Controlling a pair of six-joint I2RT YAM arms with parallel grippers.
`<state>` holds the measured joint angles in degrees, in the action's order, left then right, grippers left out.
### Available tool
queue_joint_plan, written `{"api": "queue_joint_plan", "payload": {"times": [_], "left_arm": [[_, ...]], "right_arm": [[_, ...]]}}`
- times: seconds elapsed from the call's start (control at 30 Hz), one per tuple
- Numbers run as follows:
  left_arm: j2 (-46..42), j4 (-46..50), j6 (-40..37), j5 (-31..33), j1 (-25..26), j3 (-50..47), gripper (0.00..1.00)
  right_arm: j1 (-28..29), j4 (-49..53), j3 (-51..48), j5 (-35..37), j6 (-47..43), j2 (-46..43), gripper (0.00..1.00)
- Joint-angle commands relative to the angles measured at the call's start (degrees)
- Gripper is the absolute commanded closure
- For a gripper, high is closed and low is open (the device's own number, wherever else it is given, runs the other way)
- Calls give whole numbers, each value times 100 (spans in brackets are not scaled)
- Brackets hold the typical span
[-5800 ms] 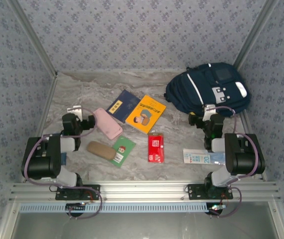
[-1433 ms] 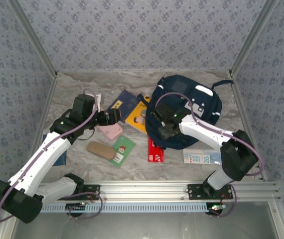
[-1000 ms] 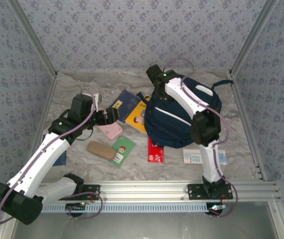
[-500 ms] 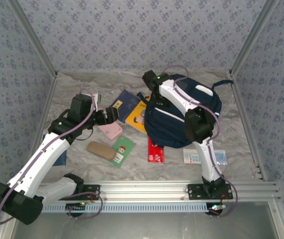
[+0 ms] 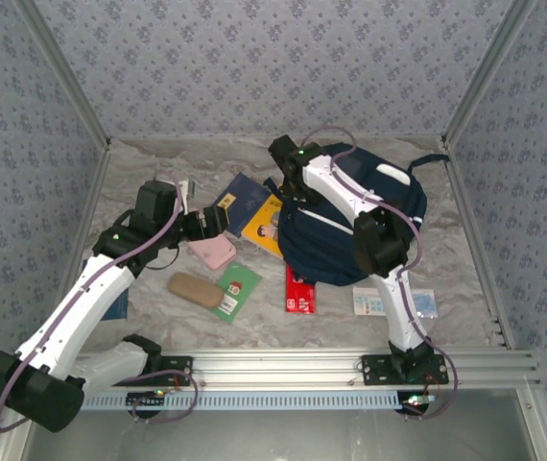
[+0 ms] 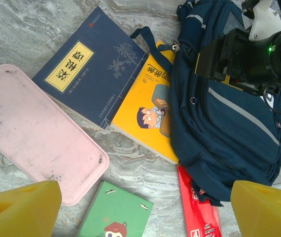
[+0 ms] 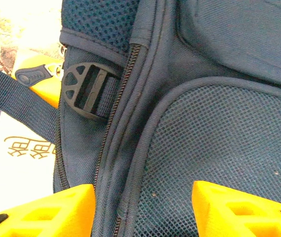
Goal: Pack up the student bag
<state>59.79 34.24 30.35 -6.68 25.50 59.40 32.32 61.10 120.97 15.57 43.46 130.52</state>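
Centre-left, the left gripper hangs spread wide above a flat pink case. Right of centre lies the large navy fabric backpack, apparently zipped shut. At its upper-left edge the right gripper, jaws part-spread, straddles the zipper seam. Opening the backpack looks like the step in hand, so pinching the zip pull probably comes next.

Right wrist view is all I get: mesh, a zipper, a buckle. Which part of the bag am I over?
Observer: Your right gripper is at the student bag's far left edge in the top view, next to the yellow book.
Operator: Is the bag resting on anything?
Observer: Yes, it covers part of that book and the top of a red packet.
Operator: Where's the left arm?
Observer: The left gripper hangs open near the pink case, apart from the bag.
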Motion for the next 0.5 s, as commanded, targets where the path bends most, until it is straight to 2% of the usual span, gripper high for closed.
{"api": "queue_joint_plan", "payload": {"times": [0.0,0.17,0.37,0.47], "left_arm": [[15,-91,46,-93,-45,-7,11],[24,-94,54,-111,-79,-13,11],[33,-116,85,-141,-131,-26,12],[24,-118,85,-148,-147,-36,12]], "right_arm": [[-71,36,-196,-84,-20,203,48],[-177,-186,-833,-154,-5,136,64],[-308,-702,-1291,-614,-332,-31,100],[-428,-960,-1379,-828,-624,-256,100]]}}
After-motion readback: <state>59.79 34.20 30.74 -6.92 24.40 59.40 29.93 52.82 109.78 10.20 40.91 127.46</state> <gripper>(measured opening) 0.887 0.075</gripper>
